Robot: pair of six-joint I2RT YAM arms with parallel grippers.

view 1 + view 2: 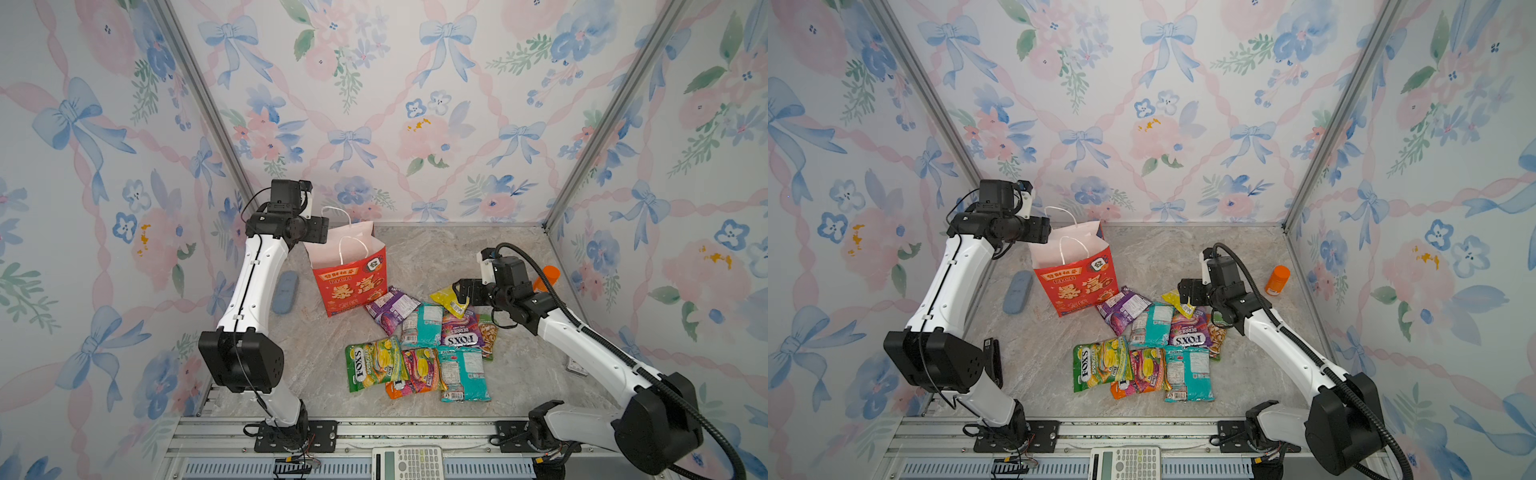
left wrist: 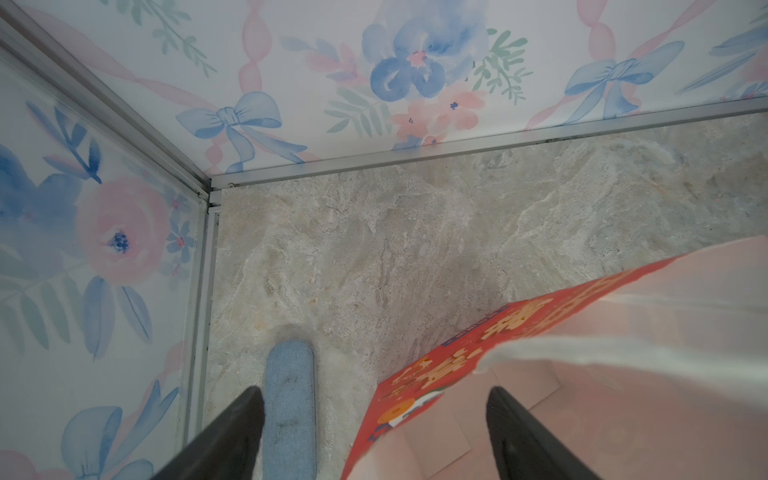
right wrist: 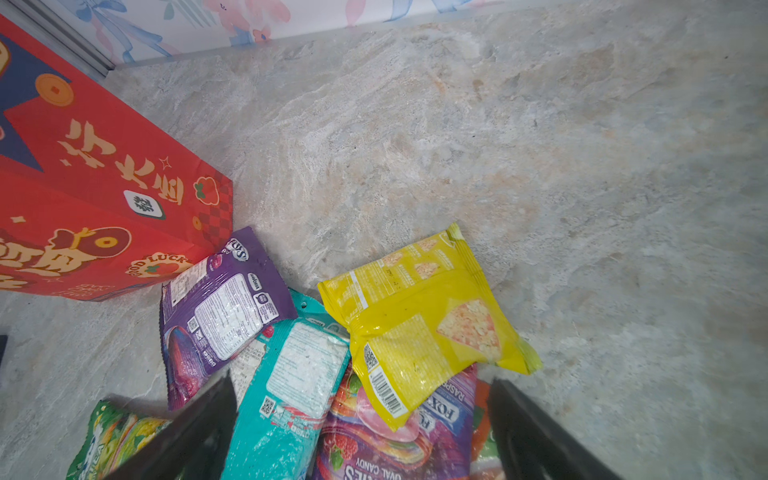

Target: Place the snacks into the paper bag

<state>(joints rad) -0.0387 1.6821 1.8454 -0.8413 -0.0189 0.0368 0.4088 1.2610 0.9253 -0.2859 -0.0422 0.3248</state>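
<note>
While both arms hang over the table [image 1: 436, 257], I report as follows.

Left gripper [image 2: 374, 399]: my fingers [image 2: 245, 424] are spread wide and pinch nothing. The paper bag [image 1: 353, 286] stands directly below and ahead of them. One finger is over its pale pink inside. The other is outside it, over a blue-grey oblong pad [image 2: 290, 399] lying just beside the bag. The bag's red rim crosses the gap between them, and I cannot tell whether it touches either finger.

Paper bag: upright at the far left of the table, mouth open upward. In both top views its broad printed face is turned toward the near edge, and the mouth's long axis runs roughly left to right.

Right gripper [image 3: 361, 386]: fingers [image 3: 199, 436] spread wide, holding nothing, low over the far end of the snacks [image 1: 419, 332]. All visible packets lie flat in a pile on the table, to the right of and nearer than the bag.

- Yellow packet [image 3: 424, 316]: just ahead of my fingertips, overlapping the FOX'S berries packet [image 3: 395, 440]; in a top view its long axis runs diagonally, far-left to near-right.
- Teal packet [image 3: 291, 386]: between my fingers.
- Purple packet [image 3: 224, 307]: one corner at the foot of the bag, long axis running far-right to near-left.

An orange bottle [image 1: 1277, 280] stands well apart at the right wall.
</note>
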